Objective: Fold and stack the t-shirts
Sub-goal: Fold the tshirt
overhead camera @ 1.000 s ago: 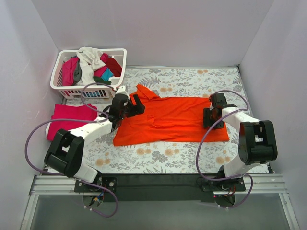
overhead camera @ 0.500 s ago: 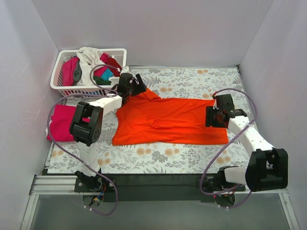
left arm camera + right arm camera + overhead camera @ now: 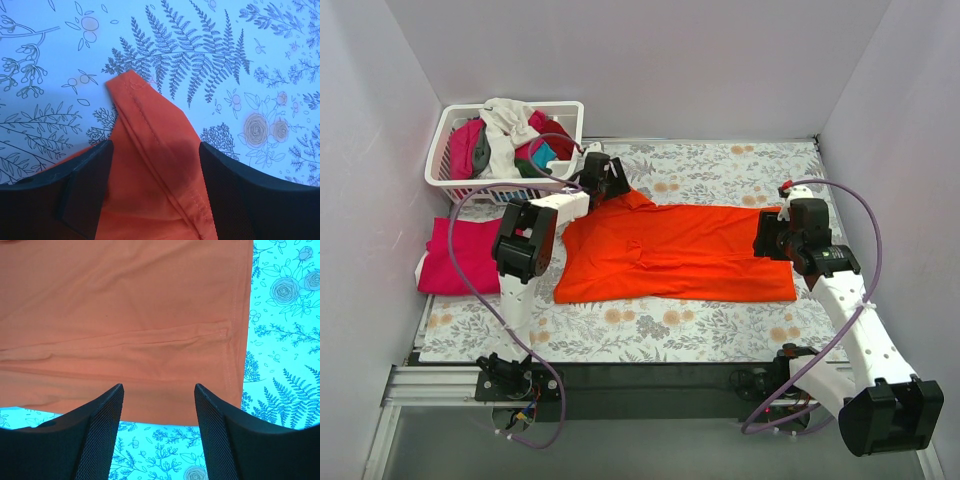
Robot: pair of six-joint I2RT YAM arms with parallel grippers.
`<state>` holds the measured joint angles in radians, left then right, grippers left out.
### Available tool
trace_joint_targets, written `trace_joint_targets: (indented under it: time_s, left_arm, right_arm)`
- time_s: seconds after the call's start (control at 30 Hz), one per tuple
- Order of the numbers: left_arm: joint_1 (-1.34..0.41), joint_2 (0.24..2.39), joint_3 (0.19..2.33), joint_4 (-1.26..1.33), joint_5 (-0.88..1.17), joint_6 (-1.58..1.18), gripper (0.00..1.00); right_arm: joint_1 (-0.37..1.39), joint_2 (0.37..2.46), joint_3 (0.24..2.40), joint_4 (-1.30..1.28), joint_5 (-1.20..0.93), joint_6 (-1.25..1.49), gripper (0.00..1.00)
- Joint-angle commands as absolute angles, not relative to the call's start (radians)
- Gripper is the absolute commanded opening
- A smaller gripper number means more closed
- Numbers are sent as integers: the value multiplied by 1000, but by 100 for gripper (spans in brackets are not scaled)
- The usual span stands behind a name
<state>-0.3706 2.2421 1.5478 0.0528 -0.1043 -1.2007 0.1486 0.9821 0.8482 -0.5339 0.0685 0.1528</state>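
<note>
A bright orange t-shirt (image 3: 675,250) lies spread flat across the middle of the table. My left gripper (image 3: 605,180) is open over its far left sleeve corner. In the left wrist view, the orange hemmed sleeve (image 3: 150,150) lies between the open jaws of the gripper (image 3: 155,147), not clamped. My right gripper (image 3: 770,236) is open at the shirt's right edge. In the right wrist view, the gripper (image 3: 157,390) hangs over the orange cloth (image 3: 125,315) near its hem, not gripping it. A magenta-pink t-shirt (image 3: 460,255) lies folded at the left.
A white slatted basket (image 3: 450,150) at the far left holds several shirts in white, pink, dark red and teal. It stands close to the left gripper. A floral cloth (image 3: 720,160) covers the table. Walls close in on three sides.
My left gripper has moved from the shirt's left middle, away and down, to the far sleeve corner near the basket. The right arm has stretched out; its gripper stays at the shirt's right edge.
</note>
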Motion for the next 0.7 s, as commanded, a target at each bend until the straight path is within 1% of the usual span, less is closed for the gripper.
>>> trace_joint_targets:
  time_s: [0.0,0.13,0.3,0.53,0.67]
  left_arm:
    - [-365,2214,1569,40,-164,-1189,64]
    - [-362,2241,1603,46,-178,-1184,64]
    - [-354,2287,1628,48,-192,-1180,61]
    - [-354,2329,1658,54,-179,-1180,50]
    - [-354,2335,1657,58,-187,-1181,42]
  right_arm:
    - [155,974,880,-534,68,143,54]
    - [153,977,884,-534,35,144,54]
    - [153,948,882,-531,26,144,54]
    - [155,931,881,-529,12,146,54]
    - [153,936,873,-525,12,146,54]
